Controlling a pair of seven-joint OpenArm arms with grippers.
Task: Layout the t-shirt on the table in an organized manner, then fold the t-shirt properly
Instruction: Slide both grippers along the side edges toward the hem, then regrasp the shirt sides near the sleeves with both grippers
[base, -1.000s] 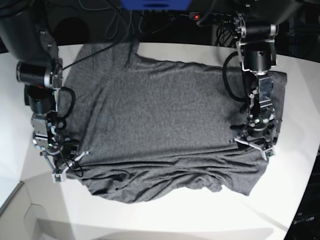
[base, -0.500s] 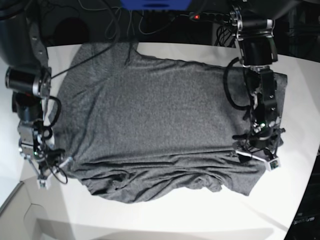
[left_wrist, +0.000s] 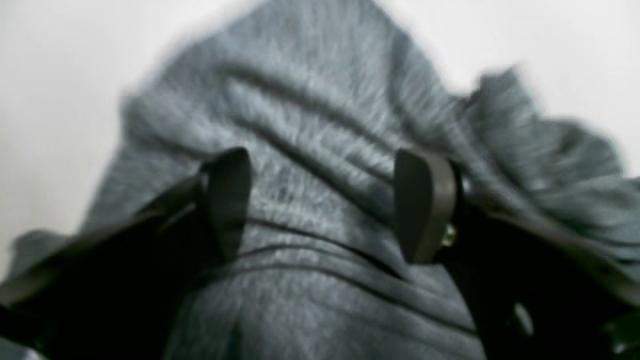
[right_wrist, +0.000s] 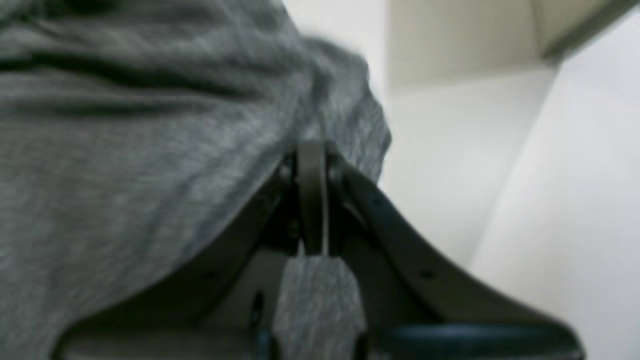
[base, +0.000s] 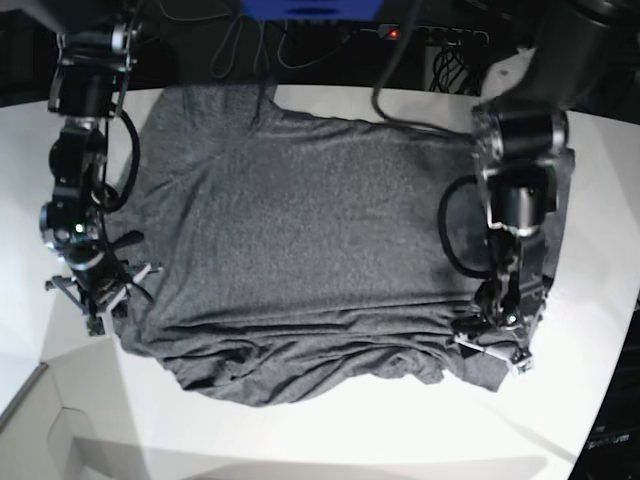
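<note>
Across the large, smooth white table (base: 330, 440), the dark heather-grey knit t-shirt (base: 320, 240) lies spread flat, its long axis running left to right in the base view. The far edge lies fairly straight, while the near edge is bunched into rumpled folds. Bare tabletop stays open along the near side and at both ends. At the shirt's near-right corner, the left gripper (base: 492, 345) hangs with its dark fingers (left_wrist: 227, 200) spread wide, creased fabric showing between them. At the near-left corner, the right gripper (base: 98, 295) is clamped tight, a strip of the grey cloth pinched between its fingers (right_wrist: 311, 200).
</note>
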